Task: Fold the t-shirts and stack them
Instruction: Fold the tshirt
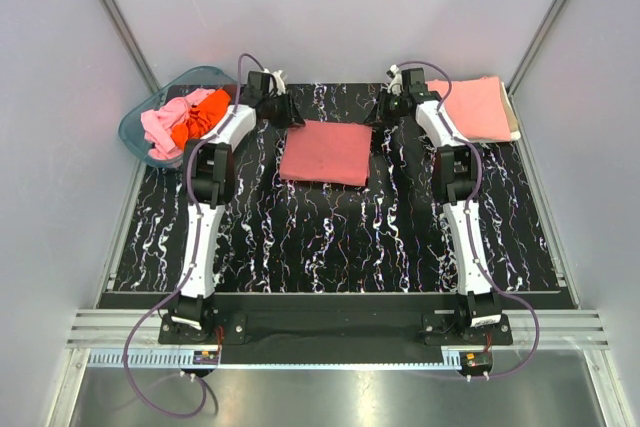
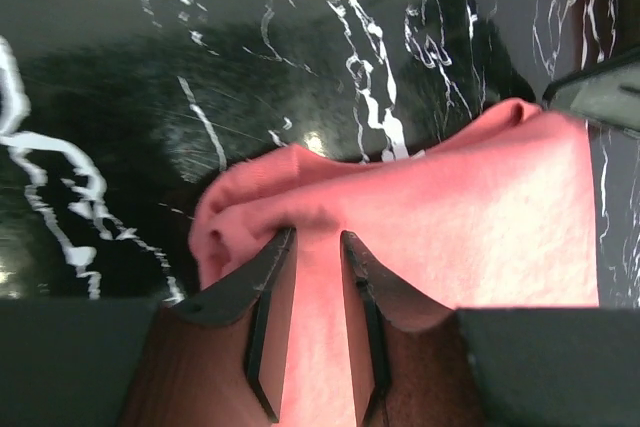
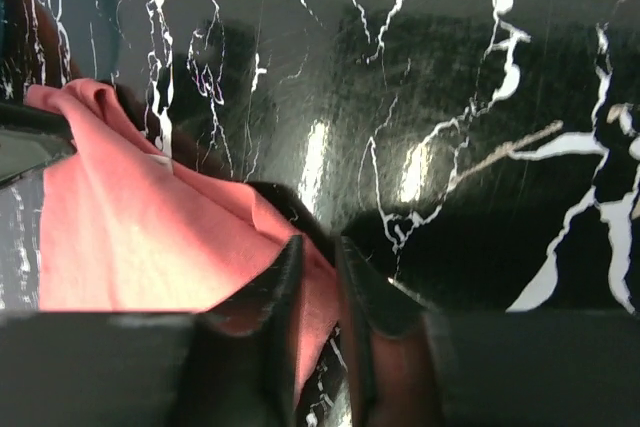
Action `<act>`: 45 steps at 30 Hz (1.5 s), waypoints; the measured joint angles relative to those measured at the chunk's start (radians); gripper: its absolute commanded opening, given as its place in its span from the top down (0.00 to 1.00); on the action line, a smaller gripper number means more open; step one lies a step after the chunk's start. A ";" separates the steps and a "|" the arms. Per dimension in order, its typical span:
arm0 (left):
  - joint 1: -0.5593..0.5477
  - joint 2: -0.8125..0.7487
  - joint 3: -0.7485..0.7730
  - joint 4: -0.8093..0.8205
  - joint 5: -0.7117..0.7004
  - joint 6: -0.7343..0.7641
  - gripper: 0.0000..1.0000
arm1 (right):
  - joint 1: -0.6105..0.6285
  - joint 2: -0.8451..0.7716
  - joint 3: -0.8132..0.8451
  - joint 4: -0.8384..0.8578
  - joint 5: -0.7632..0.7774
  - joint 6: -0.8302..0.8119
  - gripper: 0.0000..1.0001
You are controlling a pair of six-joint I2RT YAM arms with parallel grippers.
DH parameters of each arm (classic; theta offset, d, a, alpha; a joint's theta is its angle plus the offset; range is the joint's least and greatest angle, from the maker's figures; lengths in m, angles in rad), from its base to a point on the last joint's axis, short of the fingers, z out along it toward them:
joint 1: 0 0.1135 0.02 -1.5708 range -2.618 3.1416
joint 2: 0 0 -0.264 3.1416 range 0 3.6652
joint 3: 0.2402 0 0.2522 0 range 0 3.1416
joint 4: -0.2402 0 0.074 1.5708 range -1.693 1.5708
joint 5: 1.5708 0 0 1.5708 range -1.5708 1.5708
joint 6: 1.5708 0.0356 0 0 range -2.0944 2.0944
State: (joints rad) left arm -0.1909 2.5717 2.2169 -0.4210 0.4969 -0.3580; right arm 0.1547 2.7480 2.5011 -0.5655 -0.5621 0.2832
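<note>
Folded brick-red tee [image 1: 325, 152] lies in the centre of the desk [image 1: 300, 237], long side left-right, a bit skewed. The left tool [image 2: 315, 237] clamps its far-left corner, the right tool [image 3: 318, 242] the far-right one.

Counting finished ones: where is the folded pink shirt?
In the top view the folded pink shirt lies at the table's far right corner, beside the right gripper.

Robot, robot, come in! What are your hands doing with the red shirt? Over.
Left gripper and right gripper each pinch a far corner of the red t-shirt. Shirt lies folded, mid-table. Nothing blocking; tub and pink t-shirt sit aside.
</note>
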 measured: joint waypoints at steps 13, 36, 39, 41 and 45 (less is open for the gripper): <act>0.015 -0.197 -0.192 -0.013 0.014 -0.038 0.65 | 0.000 -0.315 -0.348 0.012 0.029 0.024 0.36; -0.004 -0.535 -0.741 -0.063 -0.049 0.035 0.63 | 0.072 -0.653 -1.140 0.323 -0.070 0.042 0.52; -0.004 -0.520 -0.743 -0.062 -0.055 0.037 0.67 | 0.072 -0.657 -1.169 0.364 -0.083 0.051 0.61; -0.004 -0.511 -0.751 -0.061 -0.057 0.037 0.83 | 0.072 -0.657 -1.184 0.383 -0.089 0.057 0.71; -0.004 -0.494 -0.764 -0.060 -0.055 0.037 1.00 | 0.072 -0.657 -1.210 0.420 -0.095 0.071 0.96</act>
State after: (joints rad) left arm -0.1951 2.0781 1.4525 -0.4805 0.4419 -0.3210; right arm 0.2268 2.0911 1.2911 -0.1452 -0.6571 0.3546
